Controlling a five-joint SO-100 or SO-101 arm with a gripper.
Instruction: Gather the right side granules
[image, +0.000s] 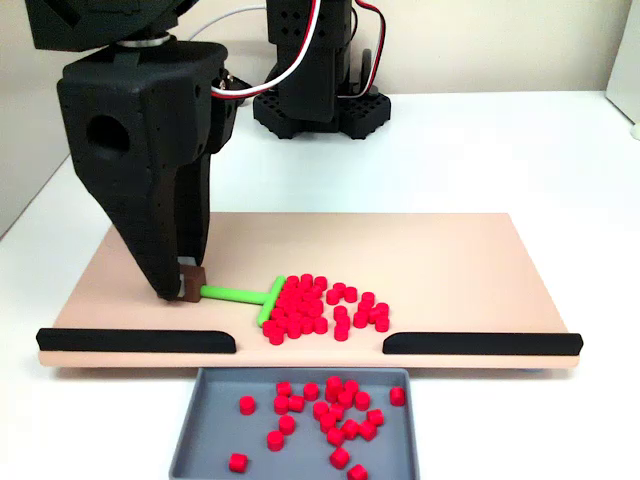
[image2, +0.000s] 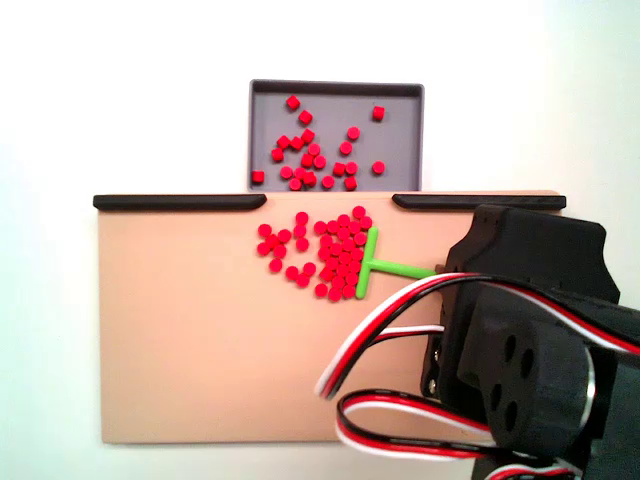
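Observation:
A heap of red granules (image: 322, 306) lies on the tan board (image: 450, 260), near its front edge and just behind the gap between two black rails. The crossbar of a green T-shaped stick (image: 268, 300) rests against the heap's left side in a fixed view. My black gripper (image: 190, 288) is shut on the end of the stick's handle, down at board level. In the fixed view from above, the granules (image2: 325, 250) lie left of the stick (image2: 368, 262), and the arm's body (image2: 520, 330) hides the fingertips.
A grey tray (image: 190, 430) below the board's front gap holds several more red granules (image: 330, 410). Black rails (image: 135, 340) (image: 480, 343) run along the front edge on both sides of the gap. The arm's base (image: 320, 100) stands behind the board.

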